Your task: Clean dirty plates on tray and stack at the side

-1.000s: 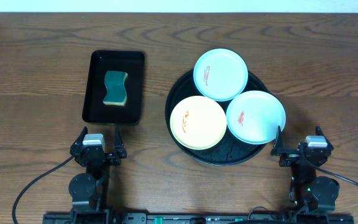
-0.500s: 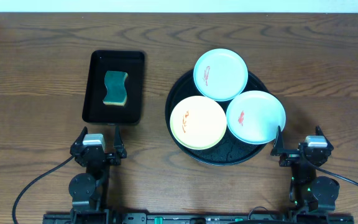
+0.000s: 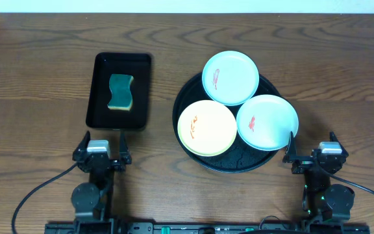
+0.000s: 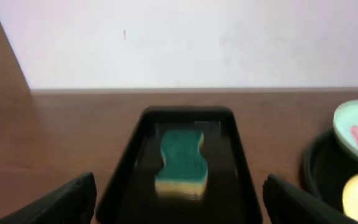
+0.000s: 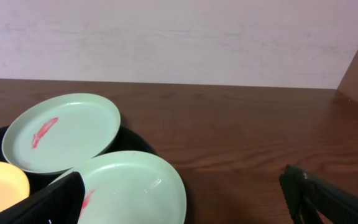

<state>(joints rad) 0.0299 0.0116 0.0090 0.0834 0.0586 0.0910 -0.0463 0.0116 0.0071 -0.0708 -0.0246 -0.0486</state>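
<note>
Green sponge in rectangular tray, three smeared plates crowding round tray

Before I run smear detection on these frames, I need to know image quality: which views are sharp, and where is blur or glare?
Overhead: evenly lit and sharp, thin smears on the yellow plate legible. Left wrist: soft overall, sponge edges fuzzy, fingers dark blurs. Right wrist: crisper, red smear on the far mint plate clear; a small glare streak on the near mint plate.
</note>
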